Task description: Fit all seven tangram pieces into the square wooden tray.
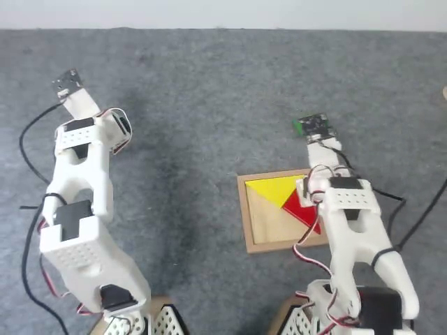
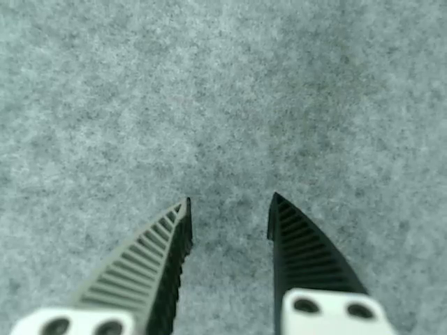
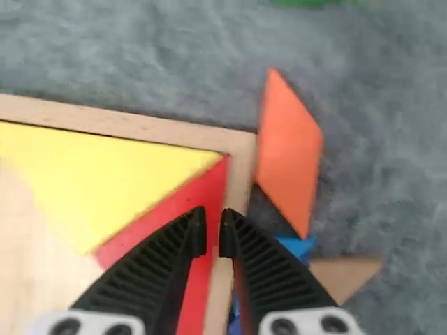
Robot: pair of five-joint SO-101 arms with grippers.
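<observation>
The square wooden tray (image 1: 244,209) lies right of centre and holds a yellow triangle (image 1: 274,188) and a red triangle (image 1: 302,211). My right gripper (image 3: 208,225) hangs shut over the red triangle (image 3: 204,187), beside the tray rim (image 3: 140,125), with nothing between its fingers. The yellow triangle (image 3: 105,174) lies next to the red one. Outside the rim lie an orange parallelogram (image 3: 288,150), a blue piece (image 3: 293,246) and a tan triangle (image 3: 343,271). My left gripper (image 2: 229,209) is open over bare carpet, far from the tray.
Grey carpet covers the table. The left arm (image 1: 80,181) stands at the far left and the right arm (image 1: 353,223) covers the tray's right side. A green thing (image 3: 314,2) shows past the orange piece.
</observation>
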